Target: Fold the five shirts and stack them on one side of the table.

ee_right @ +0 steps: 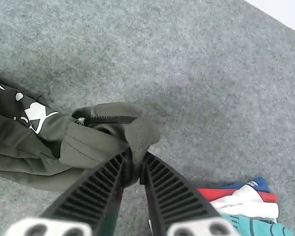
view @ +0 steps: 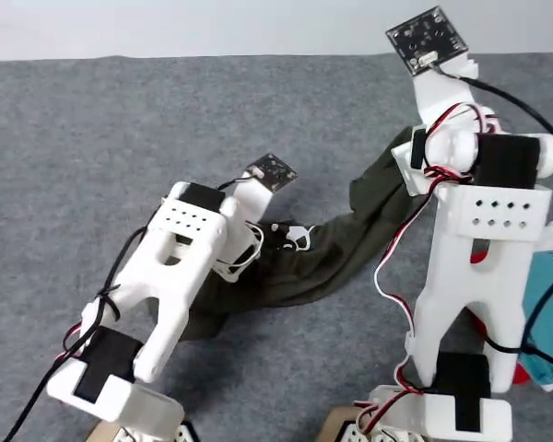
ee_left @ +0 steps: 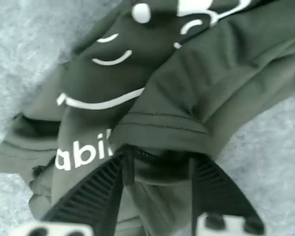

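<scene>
High view shows the dark green cloth shirt with white print point(view: 350, 230) lying long on the grey tabletop point(view: 92, 138), from 8 o'clock to 2 o'clock. The left tool point(ee_left: 157, 160) is open over it nearer the 8 o'clock end, and the right tool point(ee_right: 134, 164) pinches the 2 o'clock end.

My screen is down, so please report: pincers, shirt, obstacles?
Left pincer open over olive shirt. Right pincer shut on its other edge. Coloured shirts lie apart from it, nothing blocking.

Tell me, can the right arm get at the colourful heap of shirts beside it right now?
Probably not yet: the right gripper is shut on the dark olive fabric shirt. The colourful shirt heap lies close, nothing between.
</scene>
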`<state>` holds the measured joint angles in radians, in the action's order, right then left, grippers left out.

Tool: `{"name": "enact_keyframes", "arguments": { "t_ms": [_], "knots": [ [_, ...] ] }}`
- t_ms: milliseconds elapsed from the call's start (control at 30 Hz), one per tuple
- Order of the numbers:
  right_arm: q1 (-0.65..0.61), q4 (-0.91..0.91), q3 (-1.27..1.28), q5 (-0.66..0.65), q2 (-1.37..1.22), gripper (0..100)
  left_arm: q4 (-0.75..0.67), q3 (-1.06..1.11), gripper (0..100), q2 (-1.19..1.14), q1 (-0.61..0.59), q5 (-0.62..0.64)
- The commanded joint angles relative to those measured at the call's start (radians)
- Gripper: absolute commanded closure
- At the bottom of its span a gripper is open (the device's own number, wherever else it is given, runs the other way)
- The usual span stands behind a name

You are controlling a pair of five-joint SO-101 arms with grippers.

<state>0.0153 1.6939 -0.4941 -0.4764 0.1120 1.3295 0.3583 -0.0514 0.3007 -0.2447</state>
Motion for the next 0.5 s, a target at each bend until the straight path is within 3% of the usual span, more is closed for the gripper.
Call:
{"name": "enact_keyframes", "arguments": {
  "t_ms": [0,267,467],
  "knots": [
    [-0.007,-0.012,-0.003,0.008,0.045,98.8,0.066,-0.079,81,0.049,0.002,-0.006],
    [-0.005,-0.012,-0.009,0.008,0.048,98.8,0.259,-0.18,81,0.189,0.009,-0.009],
    [-0.008,-0.01,-0.009,0.009,0.048,98.8,0.198,-0.085,81,0.163,0.04,-0.009]
  ]
}}
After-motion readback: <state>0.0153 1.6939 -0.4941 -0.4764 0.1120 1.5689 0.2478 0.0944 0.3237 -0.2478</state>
